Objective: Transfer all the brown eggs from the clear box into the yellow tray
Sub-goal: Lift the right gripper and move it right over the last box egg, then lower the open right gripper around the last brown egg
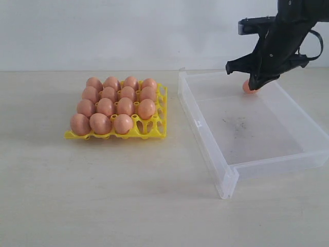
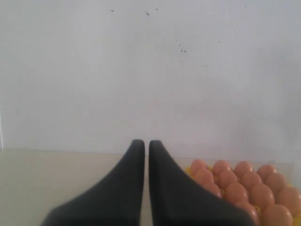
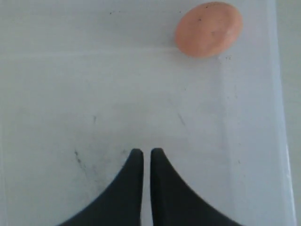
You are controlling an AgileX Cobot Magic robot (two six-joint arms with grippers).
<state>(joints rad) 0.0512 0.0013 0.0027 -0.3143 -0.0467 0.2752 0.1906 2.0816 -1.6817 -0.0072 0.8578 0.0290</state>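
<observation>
Behind the clear box (image 1: 257,134), a pale counter (image 1: 103,195) is meeting a white wall (image 1: 103,31); over the box, the right end effector (image 3: 142,151) is hanging clenched, empty.

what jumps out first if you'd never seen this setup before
The yellow tray left of centre, packed with brown eggs except one front corner cup on the box side. On the right, the clear box holds one last egg at its far side, with the black right gripper shut near it, not on it.
</observation>
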